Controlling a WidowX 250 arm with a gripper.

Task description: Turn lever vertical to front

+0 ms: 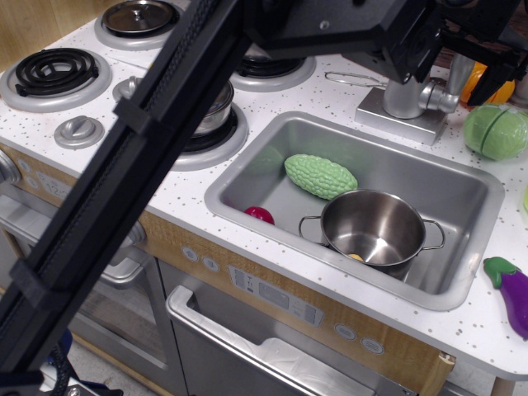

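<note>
Speckled counter [346, 272]: at its back edge, gripper [462, 62] covers the faucet [408, 99] lever [456, 78]; finger state unclear.

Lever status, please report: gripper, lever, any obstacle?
Gripper above faucet, jaws hidden. Lever upright at the side joint, contact unclear. Nothing seen blocking it.

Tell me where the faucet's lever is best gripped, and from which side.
Probably the lever itself, the short silver bar rising from the rounded side joint on the faucet body. Its lower part shows; its top is hidden behind the black gripper. Coming from above, fingers straddling the bar across its width, looks best, since it stands roughly upright.
</note>
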